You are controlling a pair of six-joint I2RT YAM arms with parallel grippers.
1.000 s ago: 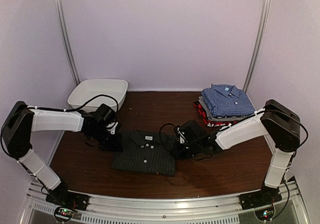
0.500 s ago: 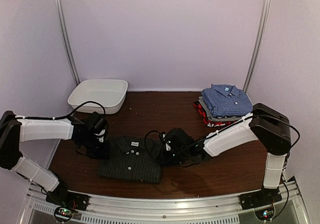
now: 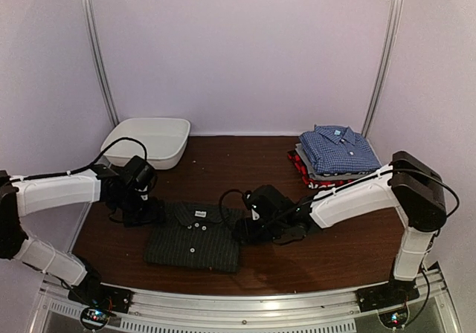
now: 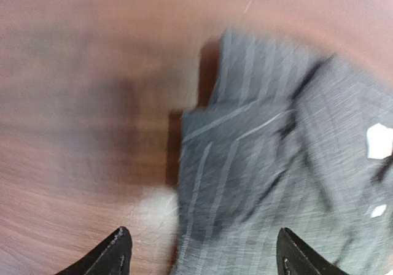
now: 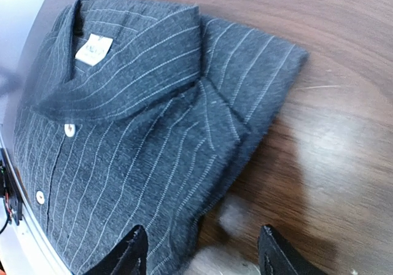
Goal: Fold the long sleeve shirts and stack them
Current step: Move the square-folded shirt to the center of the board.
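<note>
Black pinstriped collared cloth shirt (image 3: 195,240) lies folded at the near middle of the brown wooden table (image 3: 245,162). A blue-checked-topped stack of folded shirts (image 3: 333,151) sits far right. The left gripper (image 4: 201,255) and right gripper (image 5: 202,253) flank the black shirt's edges, jaws spread, holding nothing.

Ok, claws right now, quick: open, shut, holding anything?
Left claw: open, holding nothing.
Right claw: open, holding nothing; shirt lies below.
</note>
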